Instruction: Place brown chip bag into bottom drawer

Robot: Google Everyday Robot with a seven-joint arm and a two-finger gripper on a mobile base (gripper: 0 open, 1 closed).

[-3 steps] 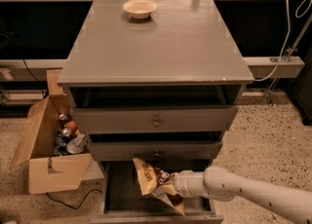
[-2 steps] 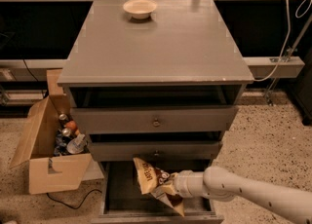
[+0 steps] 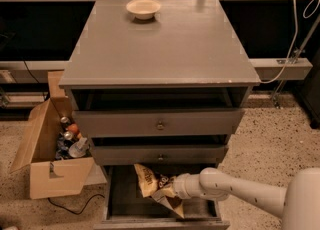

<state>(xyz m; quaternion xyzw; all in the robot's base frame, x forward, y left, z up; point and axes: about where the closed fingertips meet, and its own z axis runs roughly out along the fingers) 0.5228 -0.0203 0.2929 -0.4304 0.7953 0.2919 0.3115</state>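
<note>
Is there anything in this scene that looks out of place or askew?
Only the brown chip bag: it hangs tilted and crumpled over the open bottom drawer, held by the gripper, which reaches in from the right. Nothing looks spilled or damaged.

Single camera, high, tilted down at cabinet [image 3: 200,122] front, moderately near; worktop [image 3: 160,49] through bottom drawer [image 3: 125,200] in frame; arm [image 3: 242,192] enters lower right, gripper [image 3: 173,188] over bottom drawer.

- brown chip bag [image 3: 149,178]: crinkly, glossy plastic film.
- gripper [image 3: 168,192], above the bottom drawer [image 3: 125,200] and clasping the bag: smooth, matt off-white plastic.
- cabinet [image 3: 160,44]: matt grey painted finish.
- box [image 3: 55,176]: plain cardboard.
</note>
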